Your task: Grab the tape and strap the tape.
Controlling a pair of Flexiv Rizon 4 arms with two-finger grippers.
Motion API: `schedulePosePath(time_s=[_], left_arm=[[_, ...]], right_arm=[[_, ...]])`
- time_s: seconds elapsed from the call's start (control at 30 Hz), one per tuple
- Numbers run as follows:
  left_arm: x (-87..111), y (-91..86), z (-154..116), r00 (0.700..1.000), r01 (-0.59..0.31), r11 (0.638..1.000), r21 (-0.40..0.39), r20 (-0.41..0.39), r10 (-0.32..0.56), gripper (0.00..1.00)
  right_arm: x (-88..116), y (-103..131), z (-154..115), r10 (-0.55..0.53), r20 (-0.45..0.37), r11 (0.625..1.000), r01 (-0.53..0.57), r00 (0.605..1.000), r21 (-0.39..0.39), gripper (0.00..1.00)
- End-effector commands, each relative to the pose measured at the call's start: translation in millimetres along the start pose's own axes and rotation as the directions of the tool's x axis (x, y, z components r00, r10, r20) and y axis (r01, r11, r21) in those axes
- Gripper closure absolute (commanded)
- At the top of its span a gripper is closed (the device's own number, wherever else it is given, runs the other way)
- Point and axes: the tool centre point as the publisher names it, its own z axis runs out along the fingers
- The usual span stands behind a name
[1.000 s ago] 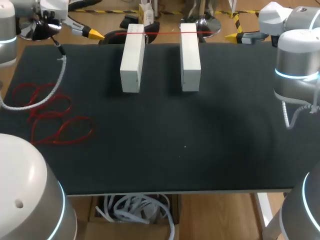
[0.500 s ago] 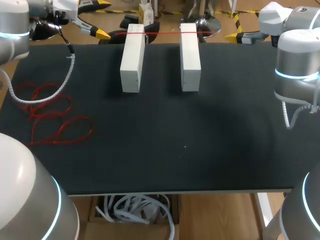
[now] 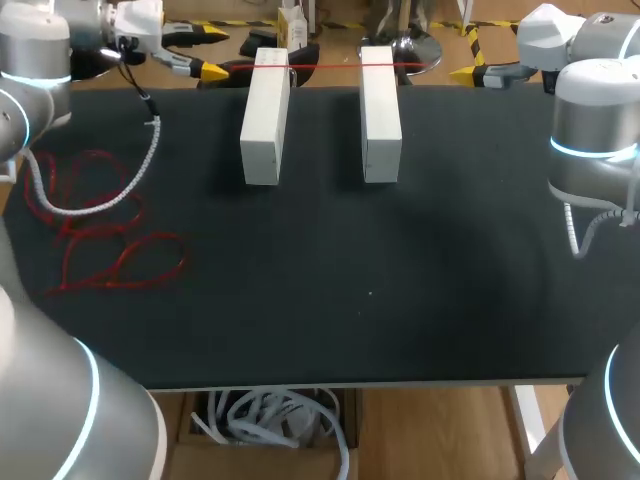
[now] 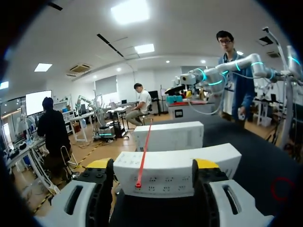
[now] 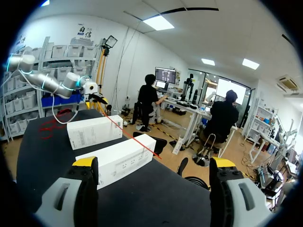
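Note:
A thin red tape (image 3: 325, 66) lies stretched across the far ends of two white boxes, the left box (image 3: 265, 115) and the right box (image 3: 380, 110). My left gripper (image 3: 208, 52) is at the table's far left edge, just left of the left box. In the left wrist view the tape (image 4: 143, 156) runs over both boxes toward my left gripper (image 4: 152, 165), and its end lies between the fingers, which stand apart and do not touch it. My right gripper (image 3: 465, 52) is beyond the right box, wide open; in its wrist view the tape (image 5: 135, 139) ends ahead of my right gripper (image 5: 154, 163).
Several loose red tape loops (image 3: 100, 235) lie on the black mat (image 3: 400, 280) at its left side, with my left arm's white coiled cable (image 3: 110, 195) hanging over them. The boxes stand side by side at the far middle.
My left gripper has moved right along the far edge, up to the left box and the tape's end, and its fingers have come closer together. The right arm has not moved.

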Motion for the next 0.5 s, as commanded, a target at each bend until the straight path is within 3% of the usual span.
schedulePosePath(time_s=[0.03,0.27,0.37,0.5], left_arm=[[-12.9,18.0,5,0.906,0.038,0.992,0.118,-0.422,0.015,0.39],[-18.9,34.9,12,0.908,0.081,0.985,0.150,-0.418,-0.011,0.34],[-20.9,38.7,13,0.904,0.094,0.984,0.152,-0.428,-0.020,0.42],[-23.0,43.1,13,0.899,0.102,0.983,0.153,-0.438,-0.025,0.41]], right_arm=[[0,-1,0,0.000,-0.002,1.000,0.000,1.000,-0.002,0.00],[0,-1,0,0.000,-0.002,1.000,0.000,1.000,-0.002,0.00],[0,-1,0,0.000,-0.002,1.000,0.000,1.000,-0.002,0.00],[0,-1,0,0.000,-0.002,1.000,0.000,1.000,-0.002,0.00]])
